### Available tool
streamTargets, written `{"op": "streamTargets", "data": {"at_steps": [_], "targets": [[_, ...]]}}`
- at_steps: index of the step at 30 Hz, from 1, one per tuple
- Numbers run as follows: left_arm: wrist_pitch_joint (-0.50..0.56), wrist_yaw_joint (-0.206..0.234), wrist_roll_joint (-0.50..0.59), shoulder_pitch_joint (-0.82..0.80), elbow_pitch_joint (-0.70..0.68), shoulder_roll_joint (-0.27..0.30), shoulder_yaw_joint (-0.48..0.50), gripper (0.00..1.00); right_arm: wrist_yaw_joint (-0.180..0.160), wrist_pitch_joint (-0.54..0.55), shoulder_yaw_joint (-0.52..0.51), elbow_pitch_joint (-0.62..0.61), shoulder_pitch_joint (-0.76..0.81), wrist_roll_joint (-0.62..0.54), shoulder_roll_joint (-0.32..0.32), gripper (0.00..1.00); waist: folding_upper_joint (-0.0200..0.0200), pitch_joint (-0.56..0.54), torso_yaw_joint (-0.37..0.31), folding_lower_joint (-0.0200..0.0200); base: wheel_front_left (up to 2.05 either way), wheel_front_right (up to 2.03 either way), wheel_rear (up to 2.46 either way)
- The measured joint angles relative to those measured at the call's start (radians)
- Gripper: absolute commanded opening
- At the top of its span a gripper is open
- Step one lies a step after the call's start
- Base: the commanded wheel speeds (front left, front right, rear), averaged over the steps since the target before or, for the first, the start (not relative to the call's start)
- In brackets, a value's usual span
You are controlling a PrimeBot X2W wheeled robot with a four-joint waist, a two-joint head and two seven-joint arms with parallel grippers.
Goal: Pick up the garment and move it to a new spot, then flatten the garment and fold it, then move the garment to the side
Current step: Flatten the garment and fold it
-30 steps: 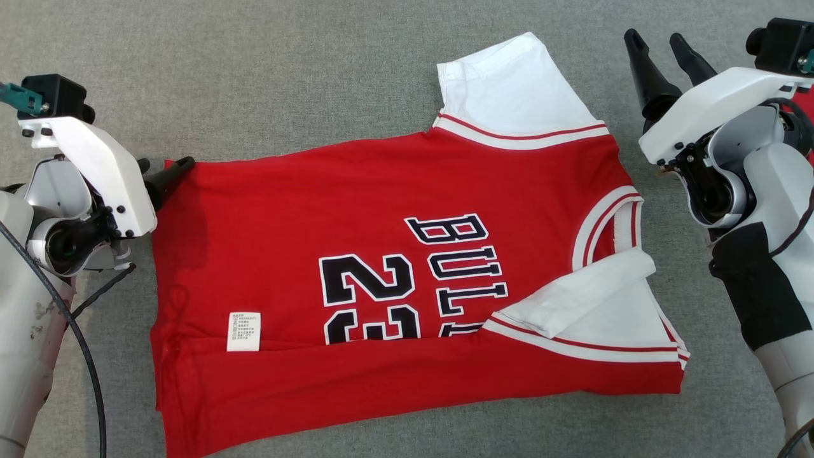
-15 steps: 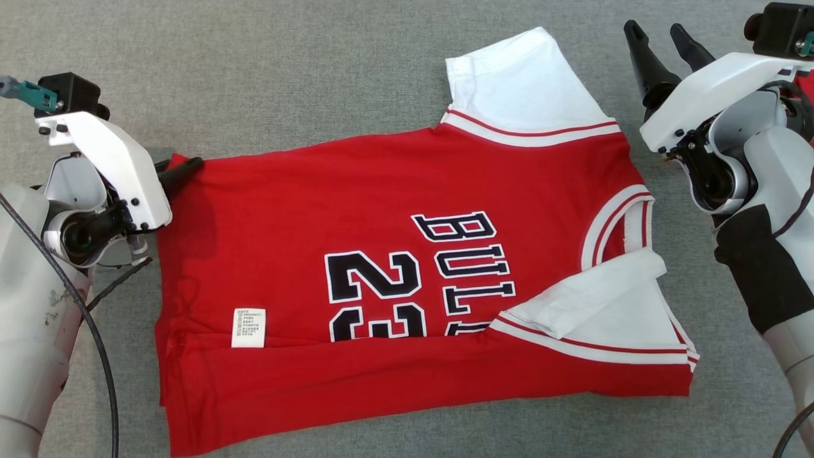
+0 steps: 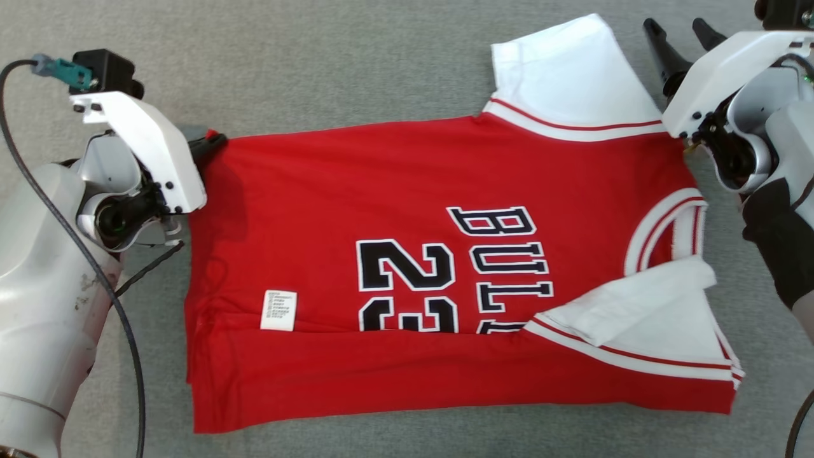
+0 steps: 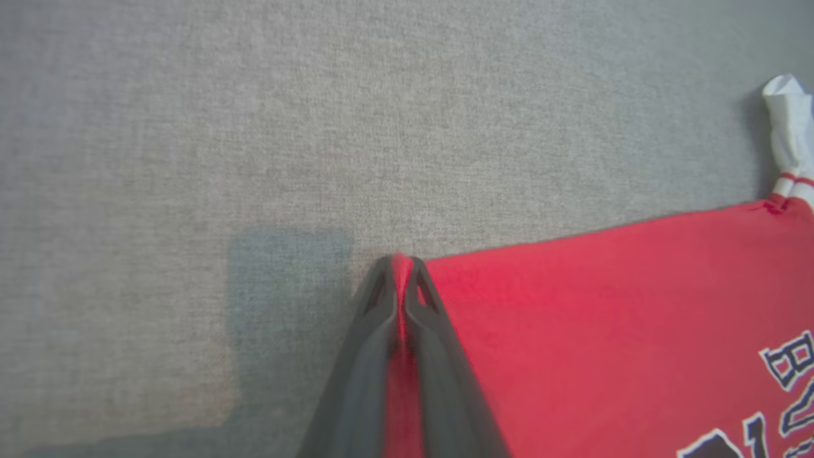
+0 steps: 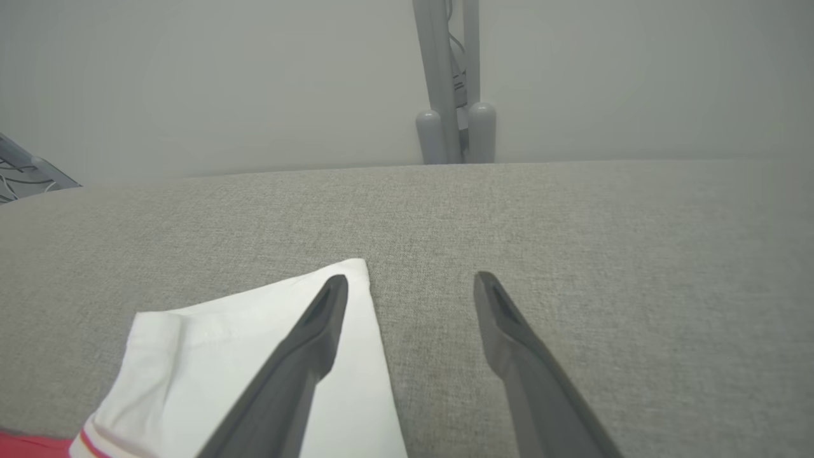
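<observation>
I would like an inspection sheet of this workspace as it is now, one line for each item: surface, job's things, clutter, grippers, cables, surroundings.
Surface: grey cloth table, flat.
Job's things: red jersey lying spread, near edge folded up, near sleeve folded over, label showing.
Clutter: nothing seen.
Grippers: left gripper shut on the jersey's far hem corner; right gripper open by the far sleeve, holding nothing.
Cables: black cable hangs along the left arm.
Surroundings: pale wall and grey stand behind the table.
</observation>
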Motion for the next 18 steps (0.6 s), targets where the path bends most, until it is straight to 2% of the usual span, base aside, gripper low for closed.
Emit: {"op": "streamTargets", "data": {"at_steps": [9,18], "targets": [[-0.034,0.0,-0.04,-0.026,-0.023,-0.025,-0.059,0.0,0.0,0.035,0.097,0.051,-0.079,0.016,-0.027,1.0,0.0,0.041,0.067,-0.0001,0.0,0.0,0.0],[-0.062,-0.001,-0.082,-0.051,-0.029,-0.028,-0.114,0.0,0.0,0.05,0.159,0.1,-0.134,0.042,-0.021,1.0,0.0,0.072,0.094,0.0,0.0,0.0,0.0]]}}
